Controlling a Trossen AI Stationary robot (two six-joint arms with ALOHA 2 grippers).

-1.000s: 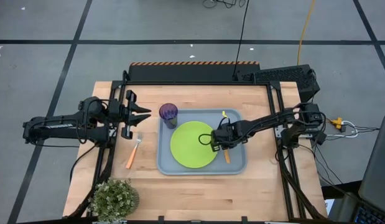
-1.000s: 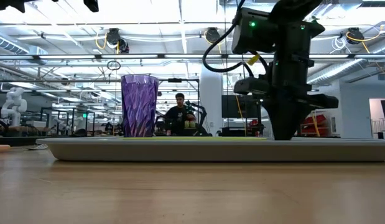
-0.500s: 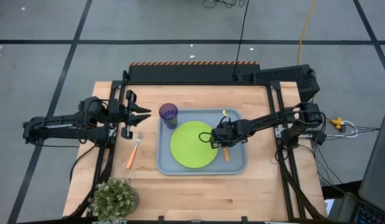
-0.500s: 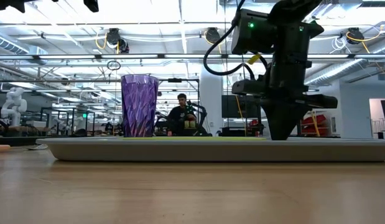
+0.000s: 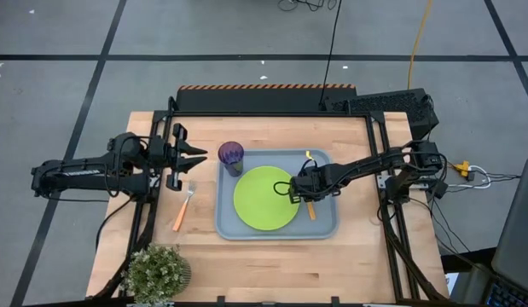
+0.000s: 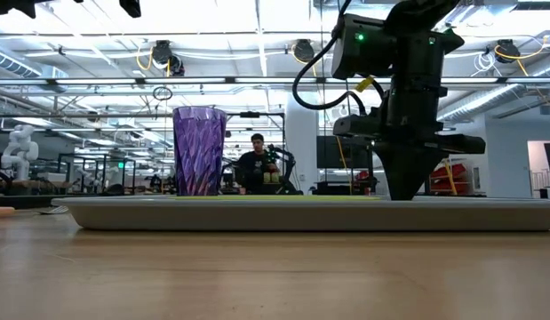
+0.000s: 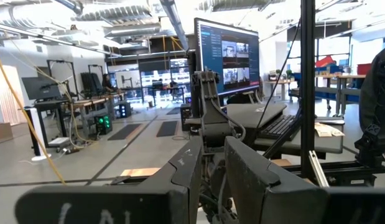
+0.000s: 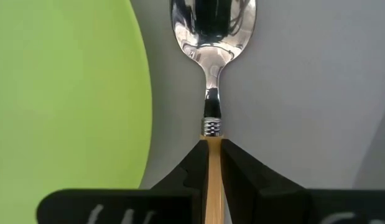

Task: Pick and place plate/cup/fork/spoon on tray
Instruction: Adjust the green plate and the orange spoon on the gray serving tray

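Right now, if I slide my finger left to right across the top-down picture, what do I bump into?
left gripper → fork → cup → plate → spoon, all the last three on the tray.

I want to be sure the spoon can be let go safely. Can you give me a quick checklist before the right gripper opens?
1. Right gripper shut on the spoon handle: ok.
2. Spoon over the tray, beside the plate, not on it: ok.
3. Spoon resting on the tray floor: cannot tell.
4. Cup standing upright on the tray corner, apart from the spoon: ok.
5. Fork on the tray: not ok, it lies on the table by the left gripper.
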